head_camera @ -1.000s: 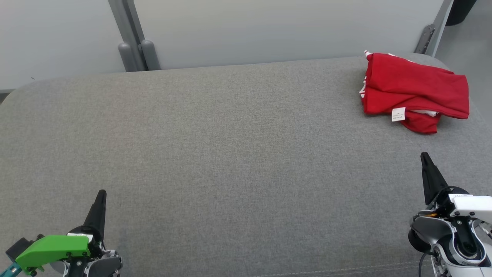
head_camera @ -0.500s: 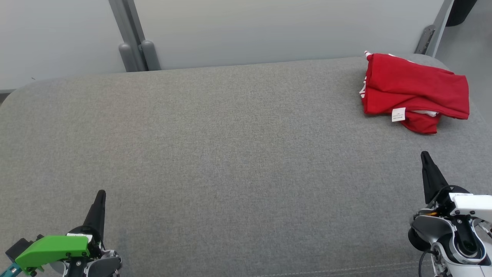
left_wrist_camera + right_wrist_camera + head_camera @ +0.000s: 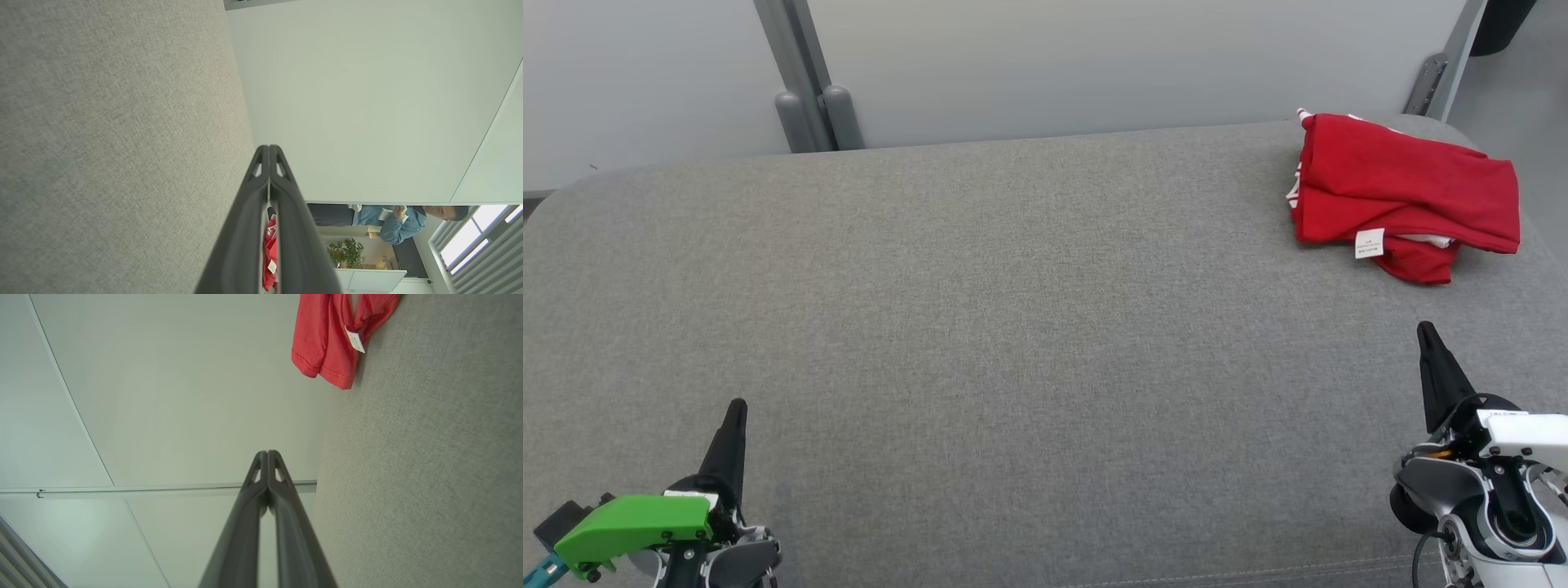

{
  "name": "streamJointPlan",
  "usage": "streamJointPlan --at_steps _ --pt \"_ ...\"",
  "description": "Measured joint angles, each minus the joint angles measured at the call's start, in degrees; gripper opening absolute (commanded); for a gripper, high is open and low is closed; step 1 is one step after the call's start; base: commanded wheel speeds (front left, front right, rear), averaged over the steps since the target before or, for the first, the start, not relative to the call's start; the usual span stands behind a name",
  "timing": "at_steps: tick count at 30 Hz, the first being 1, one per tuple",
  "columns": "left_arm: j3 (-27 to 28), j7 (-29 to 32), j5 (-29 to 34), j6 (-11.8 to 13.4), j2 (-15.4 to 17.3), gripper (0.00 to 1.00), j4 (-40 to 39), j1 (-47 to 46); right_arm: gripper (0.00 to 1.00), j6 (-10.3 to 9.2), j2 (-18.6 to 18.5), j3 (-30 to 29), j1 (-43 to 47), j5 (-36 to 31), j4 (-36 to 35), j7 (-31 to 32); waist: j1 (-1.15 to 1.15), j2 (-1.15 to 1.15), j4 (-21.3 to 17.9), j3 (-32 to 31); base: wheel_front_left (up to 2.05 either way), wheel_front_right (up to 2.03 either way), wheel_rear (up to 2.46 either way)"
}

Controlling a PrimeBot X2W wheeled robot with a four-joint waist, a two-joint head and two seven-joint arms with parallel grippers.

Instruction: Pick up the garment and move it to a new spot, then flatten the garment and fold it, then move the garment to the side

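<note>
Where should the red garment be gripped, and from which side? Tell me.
Probably the bunched near fold of the red garment, beside its white tag. It lies thick and loose on the grey surface and faces the right gripper, so come from the near side, from above, opening the shut jaws first.

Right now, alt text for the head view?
A red garment, loosely folded with a white tag showing, lies at the far right corner of a gray fabric surface. The left gripper at lower left and the right gripper at lower right are both shut and hold nothing.
</note>
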Motion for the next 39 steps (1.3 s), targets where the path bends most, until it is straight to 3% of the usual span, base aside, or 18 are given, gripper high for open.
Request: streamJointPlan --at_steps 39 --pt "0.2 0.3 0.0 -0.5 0.0 0.0 0.9 -0.1 0.0 0.01 0.2 -0.3 -0.1 0.0 0.5 0.2 0.0 0.0 0.0 0.0 0.0 0.0 0.0"
